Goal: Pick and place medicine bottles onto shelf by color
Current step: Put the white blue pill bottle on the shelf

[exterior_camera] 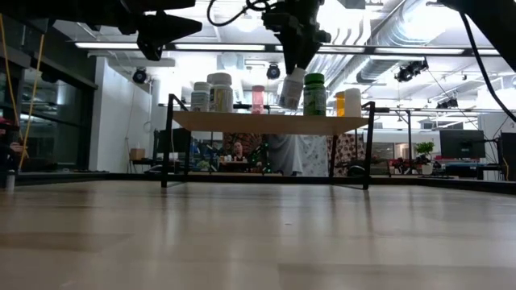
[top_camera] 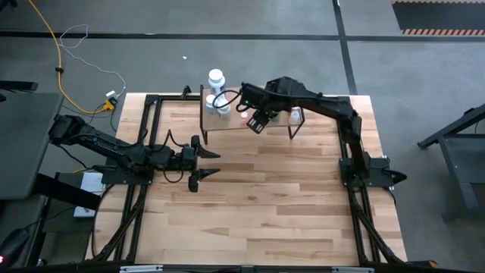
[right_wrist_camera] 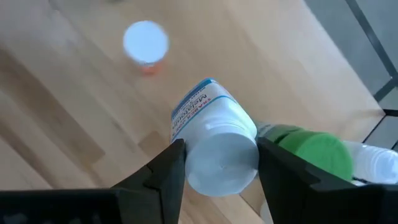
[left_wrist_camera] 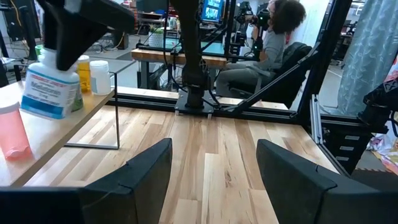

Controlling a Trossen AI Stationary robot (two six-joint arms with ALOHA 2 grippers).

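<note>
Overhead, white bottle (right_wrist_camera: pixel 214 140) in right pincer (right_wrist_camera: pixel 217 163)

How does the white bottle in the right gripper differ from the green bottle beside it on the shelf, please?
The white bottle is tilted and held at its cap by the right gripper; the green bottle stands upright and free on the shelf. The white bottle has a white cap and a blue-printed label; the green bottle has a green cap. Both are small round medicine bottles.
</note>
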